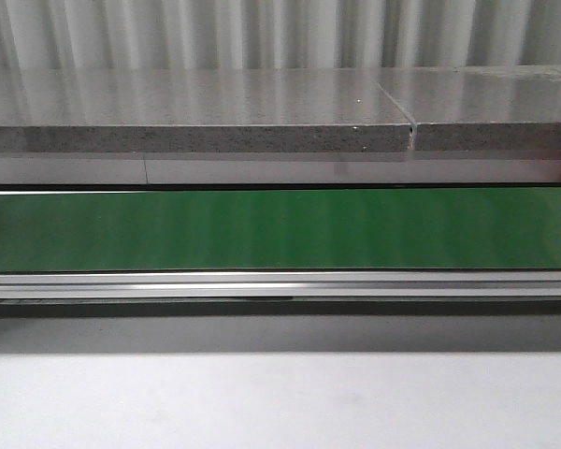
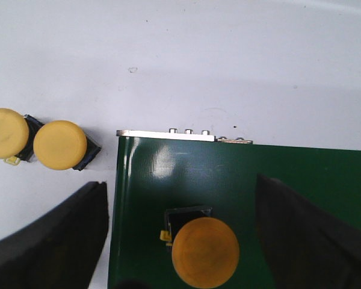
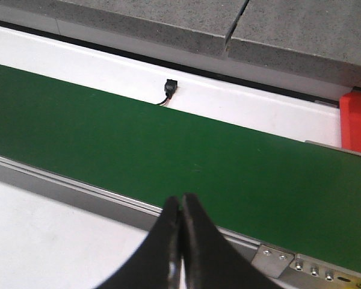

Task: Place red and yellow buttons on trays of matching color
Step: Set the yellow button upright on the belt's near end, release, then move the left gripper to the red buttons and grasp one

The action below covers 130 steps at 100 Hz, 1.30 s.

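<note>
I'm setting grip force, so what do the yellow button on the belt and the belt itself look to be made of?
Yellow button: likely hard plastic, a smooth matte cap on a dark square base. Green belt: probably PVC or rubber sheeting, smooth and slightly glossy, judging by soft light reflections. The left gripper straddles the button, open.

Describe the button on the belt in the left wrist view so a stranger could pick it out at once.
Find the green belt ending at a metal edge on the white table. Near that end, between the open left gripper's fingers, sits a yellow button on a dark base. It is the only one on green; the other two yellow buttons lie off the belt on the table.
</note>
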Tool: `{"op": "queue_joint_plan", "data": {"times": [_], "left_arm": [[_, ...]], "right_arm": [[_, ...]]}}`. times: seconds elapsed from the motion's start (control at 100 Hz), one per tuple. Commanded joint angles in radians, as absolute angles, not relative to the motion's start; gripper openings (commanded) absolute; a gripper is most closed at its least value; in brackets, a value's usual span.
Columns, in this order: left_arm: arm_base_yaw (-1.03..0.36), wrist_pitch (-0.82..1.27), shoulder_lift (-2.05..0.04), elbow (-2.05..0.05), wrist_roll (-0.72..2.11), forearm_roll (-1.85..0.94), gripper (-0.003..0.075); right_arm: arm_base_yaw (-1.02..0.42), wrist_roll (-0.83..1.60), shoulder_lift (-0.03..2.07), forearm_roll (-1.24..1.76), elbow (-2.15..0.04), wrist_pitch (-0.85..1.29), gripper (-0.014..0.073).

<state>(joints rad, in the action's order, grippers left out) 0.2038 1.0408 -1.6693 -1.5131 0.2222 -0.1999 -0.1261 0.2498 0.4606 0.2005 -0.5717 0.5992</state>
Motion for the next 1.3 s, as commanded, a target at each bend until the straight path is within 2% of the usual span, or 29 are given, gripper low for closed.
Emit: {"op": "queue_joint_plan", "data": {"times": [0.0,0.14,0.42,0.67,0.89,1.29], "left_arm": [[0.223,1.047,-1.605,-1.539,0.208,-0.228,0.0489],[0.272,1.063,-1.579,-1.527,0.196,-0.228,0.0461],[0.384,1.109,-1.538,-1.380,0.153,-0.236,0.0461],[0.393,1.081,-1.538,-1.254,-0.028,-0.236,0.0461],[0.393,1.105,-1.538,-1.253,-0.296,-0.209,0.0461],[0.393,1.106,-1.544,-1.253,-0.514,-0.053,0.0461]], "right_arm": [[-0.125,0.256,0.462,0.206,-0.597,0.531,-0.0058],[-0.125,0.256,0.462,0.206,-0.597,0.531,-0.0058],[-0.125,0.256,0.462,0.206,-0.597,0.531,-0.0058],[-0.125,0.256,0.462,0.206,-0.597,0.531,-0.0058],[-0.125,0.256,0.462,0.206,-0.597,0.531,-0.0058],[-0.125,0.256,0.462,0.206,-0.597,0.531,-0.0058]]}}
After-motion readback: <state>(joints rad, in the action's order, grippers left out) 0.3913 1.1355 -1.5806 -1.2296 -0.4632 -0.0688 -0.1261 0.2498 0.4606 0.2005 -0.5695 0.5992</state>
